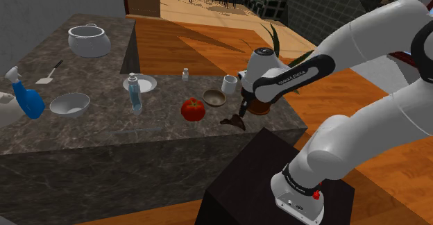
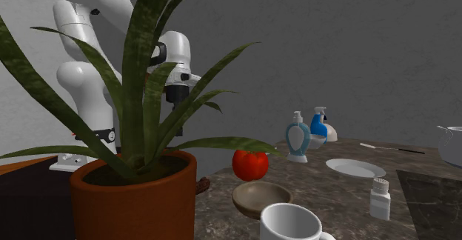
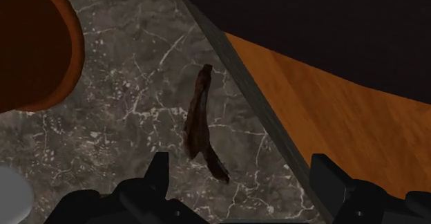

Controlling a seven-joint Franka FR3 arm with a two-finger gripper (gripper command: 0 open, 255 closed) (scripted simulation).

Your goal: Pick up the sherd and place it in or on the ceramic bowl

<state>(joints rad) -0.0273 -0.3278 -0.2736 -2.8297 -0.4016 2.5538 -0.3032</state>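
Status: grasp not yet made. Sherd (image 1: 234,121), a dark brown curved shard, lies flat on the bench (image 1: 104,130) close to its near edge. That places it right of centre in the shoulder view, just beside the plant pot (image 1: 261,106). Nothing rests on it.

Gripper (image 1: 243,111) hangs directly over the sherd, pointing down. In the wrist view the gripper (image 3: 242,171) has its fingers (image 3: 157,173) standing well apart. The sherd (image 3: 199,122) lies on the stone between and ahead of them, touched by neither. I hold nothing. How much height is left between fingertips and bench I cannot tell; the shoulder view suggests little.

Destination: I take the brown bowl (image 1: 214,98) to be the one meant. It appears empty and sits at the centre of the shoulder view, between the tomato (image 1: 193,109) and the mug (image 1: 230,85), near the sherd. A white bowl (image 1: 69,104) stands well apart at the left of that frame.

Assessment: the approach is still under way and nothing beyond it has begun. Outstanding items are the rest of the approach, the close on the sherd, the lift, the short carry up-left to the bowl, and the release.

Concerns: the sherd is thin and lies flat, so I judge the fingertips must go nearly to the stone to catch it. Its length runs across the line between my fingers, which favours a pinch across the narrow width. The bench edge is close; a nudge could send the piece to the floor (image 3: 331,119).
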